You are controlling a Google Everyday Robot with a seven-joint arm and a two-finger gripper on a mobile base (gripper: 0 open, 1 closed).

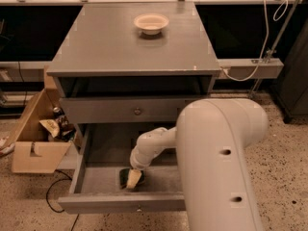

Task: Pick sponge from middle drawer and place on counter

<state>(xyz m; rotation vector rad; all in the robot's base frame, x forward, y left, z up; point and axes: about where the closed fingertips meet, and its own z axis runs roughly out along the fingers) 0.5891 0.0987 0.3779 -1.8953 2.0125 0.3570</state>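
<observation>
A speckled floor and a dark wall sit behind a grey wooden cabinet. Its wide, shallow grey middle drawer (103,179) is pulled out. The small green-and-yellow sponge (123,178) lies on the drawer floor, near the drawer's front wall and about halfway along it. The robot's claw (134,177) is down inside the drawer, right at the sponge and over part of it. I cannot tell if the claw is wide, narrow or holding the sponge. The big white arm (216,167) reaches in from the drawer's right side. Above the drawer is the flat grey counter (120,52), with a cream round bowl (151,23) near its back. A brown cardboard box (33,146) stands on the floor left of the drawer.

The sponge should be very light and soft. It will squash when squeezed, so a gentle pinch is enough. It is probably a bit rough, not slippery, and it will not break. The best hold looks like across its two sides, near the middle, so it does not tip or fold. Then it should lift straight up to clear the drawer's front wall.
</observation>
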